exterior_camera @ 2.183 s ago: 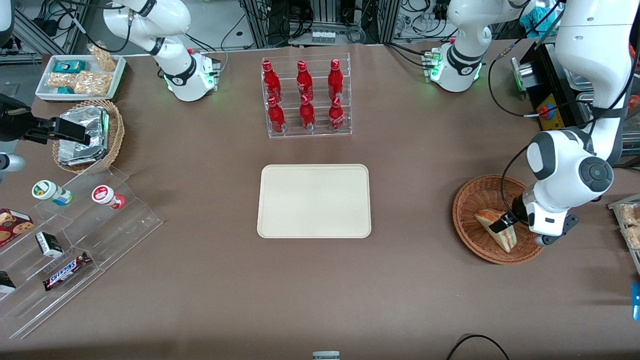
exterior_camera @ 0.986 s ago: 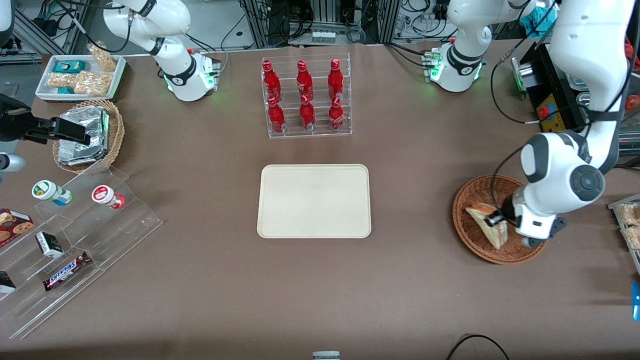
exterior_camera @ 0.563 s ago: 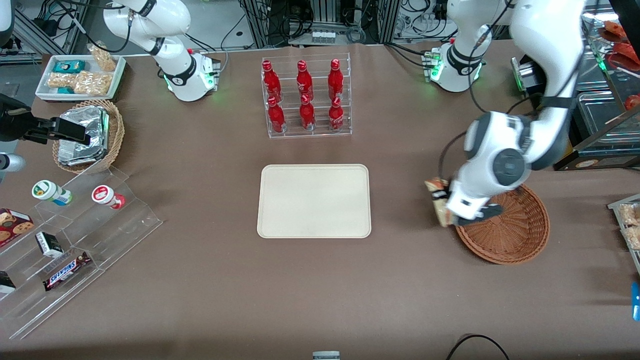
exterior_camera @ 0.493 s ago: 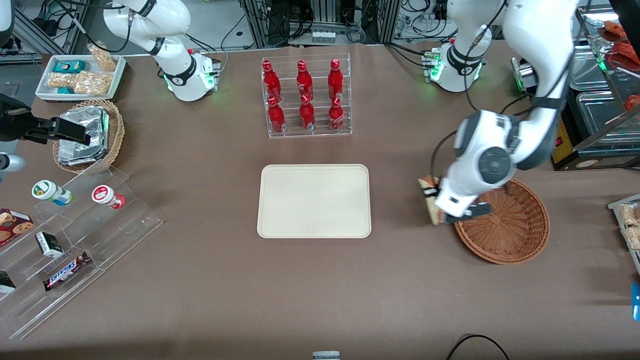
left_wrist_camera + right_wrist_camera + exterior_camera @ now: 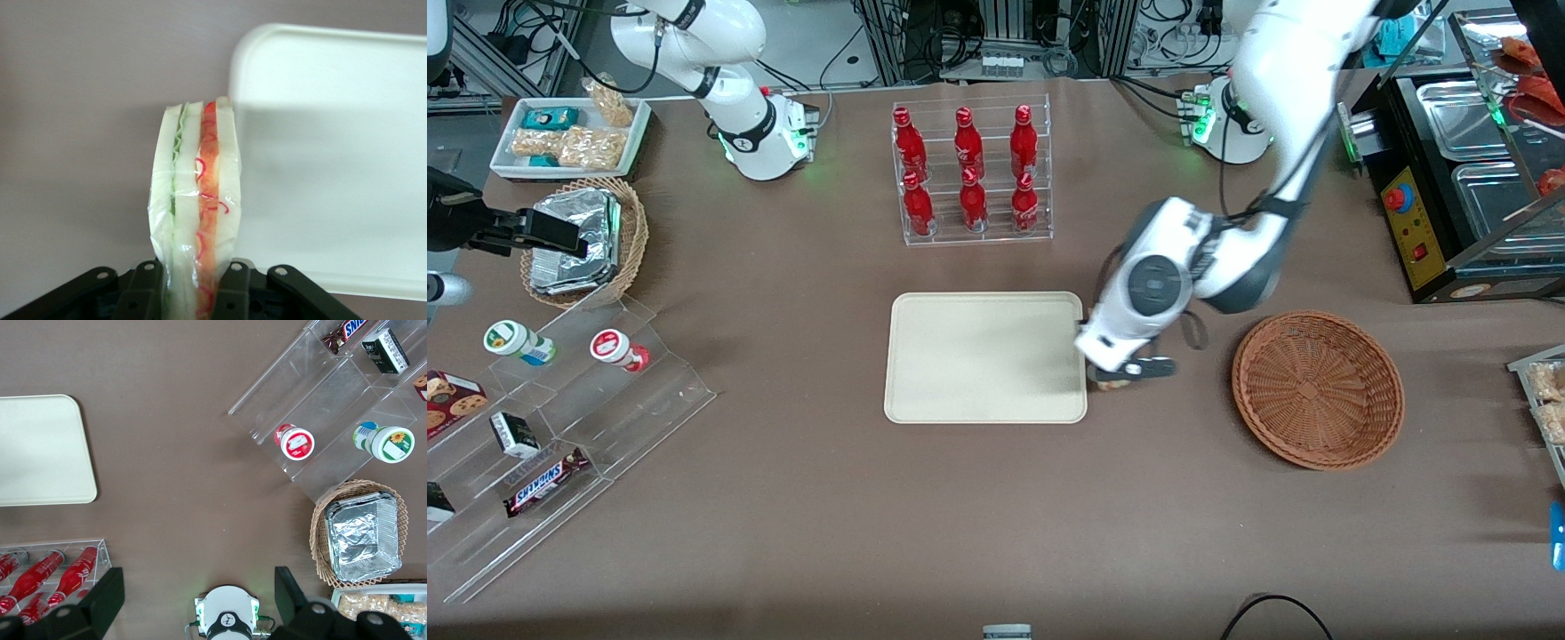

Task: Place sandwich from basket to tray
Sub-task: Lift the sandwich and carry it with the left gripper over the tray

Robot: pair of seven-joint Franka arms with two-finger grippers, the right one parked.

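We have the flat cream-beige rectangular tray (image 5: 984, 357) lying in the middle of the brown table, bare, so any spot on it will take the load. Toward the working arm's end sits the wide reddish-brown wicker basket (image 5: 1318, 388), now with nothing in it, well apart from the tray. Our left arm's black two-finger gripper (image 5: 189, 293) hangs between the two, right at the tray's short edge that faces the basket, above the table.

Its jaws are narrowed and clamped on the small triangular wedge of pale bread with green and red-orange filling, the sandwich (image 5: 195, 227). We pinch it across the bread faces, which keeps the layers pressed together, and it hangs below the gripper with one cut edge toward the wrist camera.

We judge the carry nearly done: the wedge needs to come in over the tray, then go down.
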